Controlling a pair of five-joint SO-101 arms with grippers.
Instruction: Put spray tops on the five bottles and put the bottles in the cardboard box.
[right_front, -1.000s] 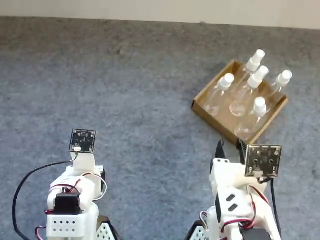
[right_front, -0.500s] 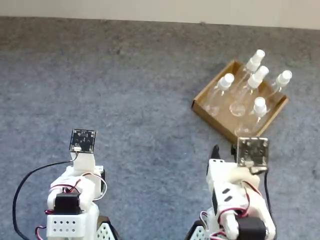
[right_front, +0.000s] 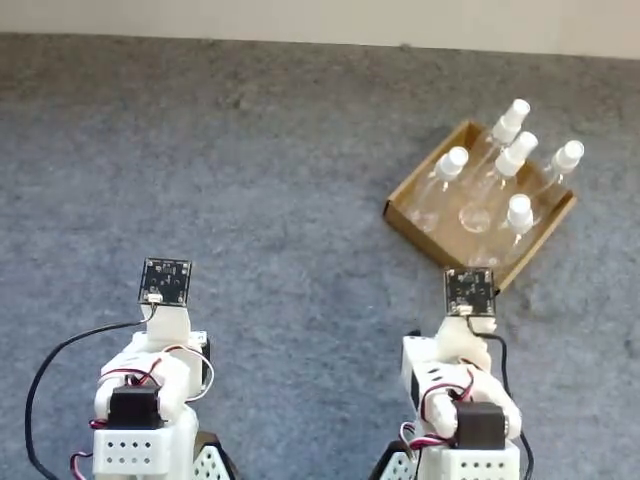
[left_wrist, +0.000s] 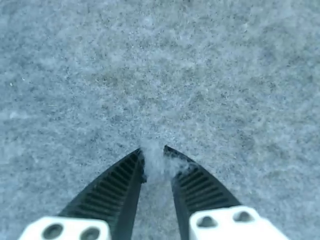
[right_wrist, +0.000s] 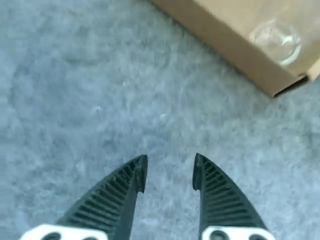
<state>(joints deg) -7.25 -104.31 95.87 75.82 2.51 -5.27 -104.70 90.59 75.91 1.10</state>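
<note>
A grey carpeted tabletop (right_front: 280, 150) carried a cardboard box (right_front: 420, 238) at its far right. Five bottles (right_front: 512, 157), each with a white spray top, sat inside it. The right tool (right_wrist: 170, 157) hung empty near the box, moderately open. The left tool (left_wrist: 153, 152) hovered over bare carpet, narrowly parted and empty.

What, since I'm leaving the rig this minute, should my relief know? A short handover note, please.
Left gripper: slightly open, empty, over the carpet.
Right gripper: open, empty, over the carpet just short of the cardboard box.
Things: all five bottles are in the box, each with a white spray top on.
Done: capping and boxing, by the look of it.
Left: nothing obvious. Perhaps check that the tops are seated, which the pictures can't settle.
</note>
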